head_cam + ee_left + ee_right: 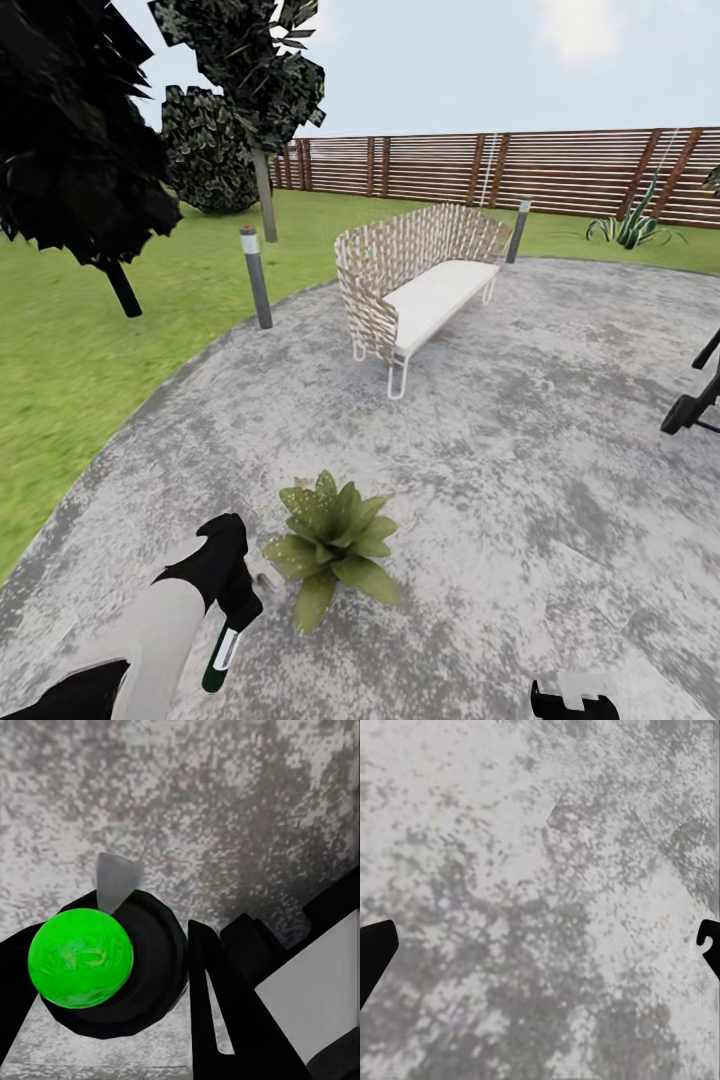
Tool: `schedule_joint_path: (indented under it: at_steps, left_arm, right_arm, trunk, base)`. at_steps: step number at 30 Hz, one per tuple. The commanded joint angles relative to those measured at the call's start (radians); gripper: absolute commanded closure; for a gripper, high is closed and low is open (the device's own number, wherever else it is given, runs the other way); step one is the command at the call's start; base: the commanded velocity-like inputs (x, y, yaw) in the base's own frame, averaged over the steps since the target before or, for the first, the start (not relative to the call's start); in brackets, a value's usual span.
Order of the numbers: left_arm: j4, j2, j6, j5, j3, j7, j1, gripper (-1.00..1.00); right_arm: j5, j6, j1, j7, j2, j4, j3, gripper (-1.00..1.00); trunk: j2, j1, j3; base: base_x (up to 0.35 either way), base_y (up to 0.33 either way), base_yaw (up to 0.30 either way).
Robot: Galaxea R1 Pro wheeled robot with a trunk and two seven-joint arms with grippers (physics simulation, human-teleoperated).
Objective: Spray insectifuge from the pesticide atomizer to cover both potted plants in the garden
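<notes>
On the patio, the left gripper [235, 600] clamps the atomizer [222, 658] just beside one plant [333, 545] (pale specks on its leaves). Right gripper [540, 945] gapes, empty. Judged step — spraying this plant; next calls for aiming the nozzle leafward — coverage looks partial.

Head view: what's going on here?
The left gripper holds the spray bottle beside a potted plant on the stone patio; pale specks dot its leaves. The right gripper is open over bare stone. A wicker bench stands farther back.
</notes>
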Motion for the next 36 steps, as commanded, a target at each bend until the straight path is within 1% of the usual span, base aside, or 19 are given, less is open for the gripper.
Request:
schedule_joint_path:
  at_steps: [1, 5, 17, 20, 23, 27, 29, 31, 33, 35, 36]
  left_arm:
    - [-0.002, -0.003, 0.007, -0.008, 0.008, -0.006, 0.004, 1.00]
    - [-0.002, -0.005, 0.007, -0.008, 0.008, -0.006, 0.013, 1.00]
    - [-0.014, -0.004, 0.007, -0.010, 0.008, -0.004, 0.014, 1.00]
    - [-0.016, -0.003, 0.007, -0.011, 0.008, 0.002, 0.014, 1.00]
    - [-0.013, 0.001, 0.007, -0.011, 0.009, 0.021, 0.016, 1.00]
    - [-0.015, 0.006, 0.007, -0.011, 0.008, 0.029, 0.039, 1.00]
    - [-0.017, 0.007, 0.007, -0.010, 0.008, 0.053, 0.046, 1.00]
    - [-0.018, 0.006, 0.007, -0.009, 0.013, 0.090, 0.048, 1.00]
    - [-0.020, -0.001, 0.007, -0.008, 0.017, 0.127, 0.049, 1.00]
    - [-0.028, -0.001, 0.007, -0.008, 0.015, 0.135, 0.049, 1.00]
    - [-0.051, 0.003, 0.007, -0.009, 0.015, 0.137, 0.049, 1.00]
  right_arm:
    - [0.011, -0.002, -0.001, -0.004, 0.000, 0.000, -0.007, -1.00]
    - [0.010, -0.002, -0.001, -0.005, 0.000, 0.000, -0.007, -1.00]
    - [0.010, -0.002, -0.001, -0.005, 0.000, 0.000, -0.007, -1.00]
    - [0.010, -0.002, -0.001, -0.005, 0.000, 0.000, -0.007, -1.00]
    - [0.010, -0.002, -0.001, -0.005, 0.000, 0.000, -0.007, -1.00]
    - [0.010, -0.002, -0.001, -0.005, 0.000, 0.000, -0.007, -1.00]
    - [0.010, -0.002, -0.001, -0.005, 0.000, 0.000, -0.007, -1.00]
    - [0.010, -0.002, -0.001, -0.005, 0.000, 0.000, -0.007, -1.00]
    - [0.010, -0.002, -0.001, -0.005, 0.001, 0.000, -0.007, -1.00]
    - [0.010, -0.002, -0.001, -0.005, 0.001, 0.000, -0.007, -1.00]
    - [0.010, -0.002, -0.001, -0.004, 0.001, 0.000, -0.007, -1.00]
  trunk:
    - [0.000, 0.000, -0.001]
    - [0.000, 0.000, -0.001]
    - [0.000, 0.000, -0.001]
    - [0.000, 0.000, -0.001]
    - [0.000, 0.000, -0.001]
    - [0.000, 0.000, -0.001]
    - [0.000, 0.000, -0.001]
    - [0.000, 0.000, -0.001]
    - [0.000, 0.000, -0.001]
    - [0.000, 0.000, -0.001]
    - [0.000, 0.000, -0.001]
  base:
    - [0.274, -0.167, 0.004]
    - [0.195, -0.211, 0.157]
    - [0.082, -0.263, 0.271]
    - [-0.084, -0.247, 0.277]
    - [-0.214, -0.206, 0.276]
    - [-0.174, -0.141, 0.277]
    - [-0.041, -0.032, 0.276]
    - [-0.013, -0.010, 0.277]
    - [-0.003, -0.002, 0.276]
    - [-0.001, -0.001, 0.257]
    - [0.000, 0.000, 0.108]
